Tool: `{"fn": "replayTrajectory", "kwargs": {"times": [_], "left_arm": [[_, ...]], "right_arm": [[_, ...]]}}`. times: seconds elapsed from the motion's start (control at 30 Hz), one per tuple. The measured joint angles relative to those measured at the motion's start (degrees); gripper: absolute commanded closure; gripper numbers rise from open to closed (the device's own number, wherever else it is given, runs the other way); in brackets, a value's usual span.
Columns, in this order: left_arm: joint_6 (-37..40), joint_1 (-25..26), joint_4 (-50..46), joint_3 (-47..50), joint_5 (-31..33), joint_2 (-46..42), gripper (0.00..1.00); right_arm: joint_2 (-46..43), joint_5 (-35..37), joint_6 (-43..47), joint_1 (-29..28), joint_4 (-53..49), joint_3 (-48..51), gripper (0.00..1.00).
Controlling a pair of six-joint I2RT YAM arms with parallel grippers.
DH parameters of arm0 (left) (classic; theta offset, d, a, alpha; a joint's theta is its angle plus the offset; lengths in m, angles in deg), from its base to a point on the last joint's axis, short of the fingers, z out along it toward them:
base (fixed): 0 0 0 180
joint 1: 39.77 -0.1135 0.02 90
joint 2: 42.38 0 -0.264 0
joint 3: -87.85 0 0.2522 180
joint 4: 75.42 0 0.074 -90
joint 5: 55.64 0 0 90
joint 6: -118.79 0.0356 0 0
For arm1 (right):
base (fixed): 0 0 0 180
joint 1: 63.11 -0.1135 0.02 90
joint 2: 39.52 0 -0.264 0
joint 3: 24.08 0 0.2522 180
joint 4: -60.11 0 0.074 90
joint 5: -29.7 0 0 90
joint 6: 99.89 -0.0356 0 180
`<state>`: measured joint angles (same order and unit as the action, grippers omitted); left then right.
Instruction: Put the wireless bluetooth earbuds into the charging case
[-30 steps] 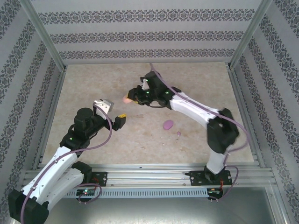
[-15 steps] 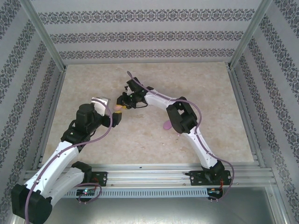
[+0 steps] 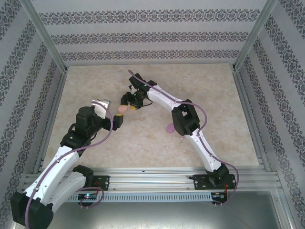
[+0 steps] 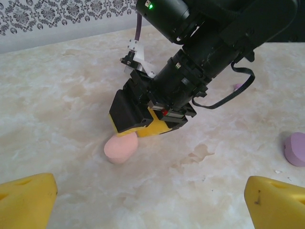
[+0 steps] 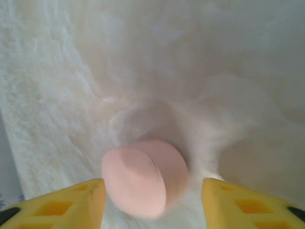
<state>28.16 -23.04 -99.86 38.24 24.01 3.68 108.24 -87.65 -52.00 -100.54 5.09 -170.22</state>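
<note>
Claws: right claw [image 5: 152, 191] parted, empty, astride pale pink oval plastic case [image 5: 143, 181]; left claw [image 4: 150, 188] wide, empty.
Case: lift your claw straight off.

The counter [image 3: 95, 86] is creamy beige with pale cloudy swirls. The pink case [image 4: 121, 149] is soft and plain. The purple case [image 4: 295, 149] is pale. The walls [image 3: 143, 36] are white with dark flowery stripes. The left gripper [image 4: 151, 207] has yellow fingers [image 4: 27, 196]. A tiny bud [image 4: 237, 87] far back looks purple, maybe.

Marbled tabletop [image 3: 143, 143]; patterned walls [image 3: 143, 28]
</note>
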Motion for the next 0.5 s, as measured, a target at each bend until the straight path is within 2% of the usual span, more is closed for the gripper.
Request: {"fn": "replayTrajectory", "kwargs": {"times": [0.1,0.2,0.27,0.37,0.5], "left_arm": [[-0.26,0.0,-0.68,-1.6,-2.97,1.2,0.02],[-1.51,0.02,-0.98,-3.74,-6.01,3.8,0.14],[-3.1,0.02,-1.01,-5.35,-7.34,7.13,0.19],[-5.77,1.31,-1.49,-8.0,-8.76,14.82,0.19],[-7.56,8.24,-1.29,-8.96,-8.94,24.04,0.21]], "right_arm": [[-2.27,1.27,2.19,0.61,-3.61,0.46,0.42],[-8.02,2.14,4.22,1.01,-4.57,4.92,0.42],[-13.86,2.71,5.35,1.27,-4.46,10.12,0.42],[-24.74,3.58,6.62,1.88,-2.47,20.76,0.42],[-38.84,4.22,6.99,3.91,1.05,37.27,0.41]]}}
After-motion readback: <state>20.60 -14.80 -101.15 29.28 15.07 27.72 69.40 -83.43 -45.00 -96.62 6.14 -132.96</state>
